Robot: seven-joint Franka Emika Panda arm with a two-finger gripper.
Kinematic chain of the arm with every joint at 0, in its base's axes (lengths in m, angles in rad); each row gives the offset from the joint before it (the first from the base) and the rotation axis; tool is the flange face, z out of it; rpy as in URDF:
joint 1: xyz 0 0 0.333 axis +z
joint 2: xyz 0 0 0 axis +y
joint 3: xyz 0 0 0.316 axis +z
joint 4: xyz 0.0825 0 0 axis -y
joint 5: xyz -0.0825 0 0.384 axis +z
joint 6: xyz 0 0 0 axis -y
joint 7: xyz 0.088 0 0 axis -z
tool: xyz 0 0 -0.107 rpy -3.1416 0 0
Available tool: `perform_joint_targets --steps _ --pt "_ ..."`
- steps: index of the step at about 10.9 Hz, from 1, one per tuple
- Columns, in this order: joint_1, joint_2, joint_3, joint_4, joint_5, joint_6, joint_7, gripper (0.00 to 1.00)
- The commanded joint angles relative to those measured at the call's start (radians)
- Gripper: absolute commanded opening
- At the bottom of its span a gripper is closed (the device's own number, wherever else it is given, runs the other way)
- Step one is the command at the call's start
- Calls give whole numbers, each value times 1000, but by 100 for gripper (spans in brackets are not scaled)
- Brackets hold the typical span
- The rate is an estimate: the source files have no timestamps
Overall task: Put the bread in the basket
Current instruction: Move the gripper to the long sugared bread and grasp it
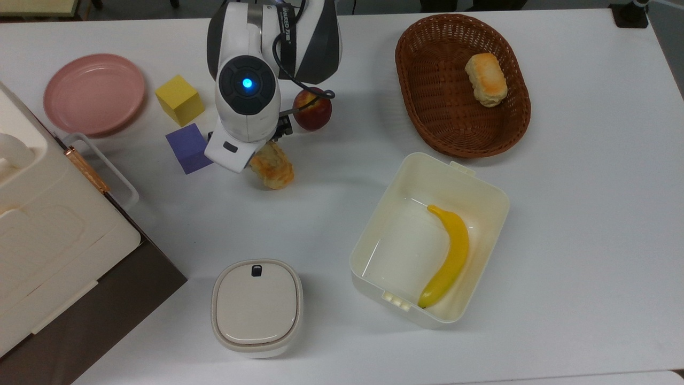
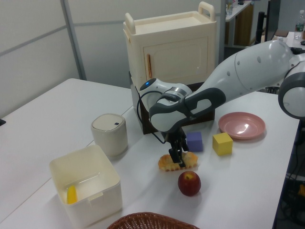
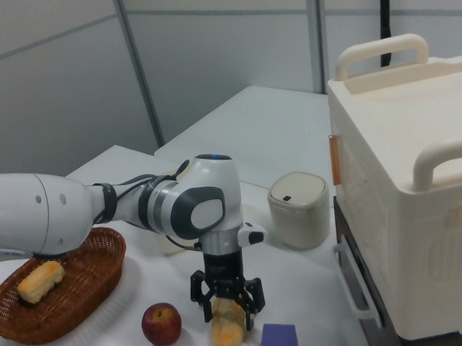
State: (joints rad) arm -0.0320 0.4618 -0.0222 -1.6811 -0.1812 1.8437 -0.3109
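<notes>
The bread (image 1: pixel 273 167) lies flat on the white table (image 1: pixel 588 214), and in the top view the purple block (image 1: pixel 187 148) is on its left and the apple (image 1: pixel 312 109) is off its long right side, up and to the right. It looks light and a bit soft, with a crumbly top, so I think a hard squeeze could dent it. It is long, so the best place to hold it is across the middle of its narrow sides. Then it should not tip down at one end.

The gripper (image 3: pixel 227 301) is right down over the bread. In the right view its two fingers stand apart, one on each side of the loaf, and they are not squeezing it yet.

The bread is long and thin and golden brown. Its edges are bumpy and its top is pale and crumbly. In the left view it sits between the purple block and the apple.

The basket (image 1: pixel 427 107) is well apart, at the top view's far right. It is brown and woven, and a short roll (image 1: pixel 486 79) lies in it already. There looks to be room beside the roll for the long loaf.
</notes>
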Motion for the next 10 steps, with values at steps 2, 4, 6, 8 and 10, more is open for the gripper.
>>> perform_joint_targets --steps 2,4,6,8,10 --pt "35 11 -5 -3 0 46 82 60" --pt "41 -9 -5 0 2 28 128 46" --pt "50 -52 -2 1 2 -32 144 46" --pt "107 -86 -2 46 2 -169 142 46" --pt "180 -135 -4 66 28 -263 144 47"
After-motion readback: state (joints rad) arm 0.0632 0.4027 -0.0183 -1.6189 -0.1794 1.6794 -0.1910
